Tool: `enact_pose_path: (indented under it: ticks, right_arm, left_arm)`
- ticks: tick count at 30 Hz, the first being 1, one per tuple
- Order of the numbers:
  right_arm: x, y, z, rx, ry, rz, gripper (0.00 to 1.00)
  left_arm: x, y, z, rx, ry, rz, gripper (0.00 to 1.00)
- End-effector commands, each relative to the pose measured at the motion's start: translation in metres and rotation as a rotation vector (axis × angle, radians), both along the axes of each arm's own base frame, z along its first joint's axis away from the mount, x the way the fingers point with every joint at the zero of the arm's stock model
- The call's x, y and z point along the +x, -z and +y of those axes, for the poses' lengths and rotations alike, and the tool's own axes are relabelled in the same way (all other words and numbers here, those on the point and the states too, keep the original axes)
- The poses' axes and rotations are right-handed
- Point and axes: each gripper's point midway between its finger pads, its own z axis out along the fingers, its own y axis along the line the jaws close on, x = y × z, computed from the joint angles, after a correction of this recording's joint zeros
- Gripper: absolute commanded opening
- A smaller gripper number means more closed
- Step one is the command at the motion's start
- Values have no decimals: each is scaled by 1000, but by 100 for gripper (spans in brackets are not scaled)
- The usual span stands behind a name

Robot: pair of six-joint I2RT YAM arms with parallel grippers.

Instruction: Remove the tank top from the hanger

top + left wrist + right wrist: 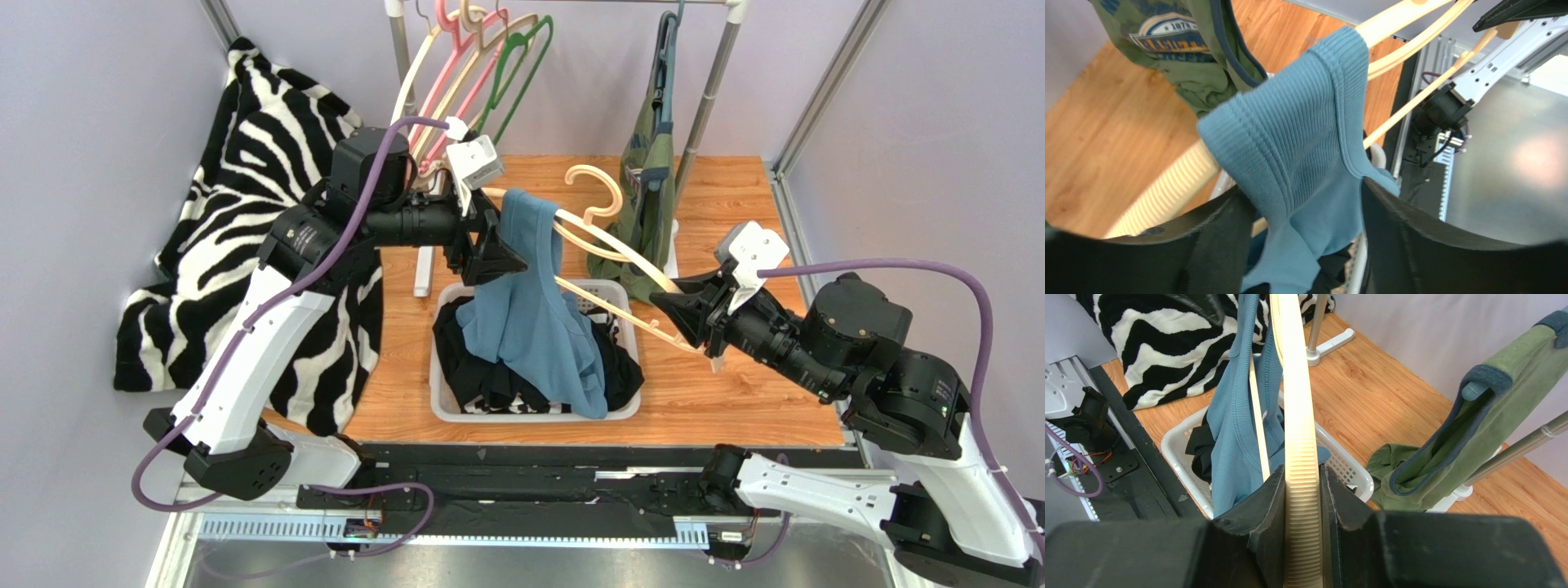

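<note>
Pale lilac walls (98, 123) enclose a wood-grain tabletop (736, 410) — a metal garment rail (708, 104) at the back (zebra-print throw (245, 159) heaped left) — under even light.

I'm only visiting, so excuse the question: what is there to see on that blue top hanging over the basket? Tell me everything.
The blue tank top is a ribbed knit in dusty blue with stitched edging. Its upper part is draped over one arm of the cream hanger, which the right gripper clamps and holds out in the air. The body droops limp into the white basket, onto dark clothes there. The left gripper has its open fingers either side of the fabric near the top.
</note>
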Motion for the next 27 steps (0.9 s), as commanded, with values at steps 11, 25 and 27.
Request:
enact_pose_path:
  ticks: [11, 25, 27]
  right_arm:
    - [1, -15, -2, 55, 15, -28, 0]
    - [-39, 4, -71, 95, 84, 85, 0]
    - [-50, -1, -89, 115, 88, 84, 0]
  left_arm:
    - [-9, -36, 6, -62, 5, -113, 0]
    - [30, -103, 50, -78, -328, -371, 0]
    - [32, -107, 48, -82, -323, -384, 0]
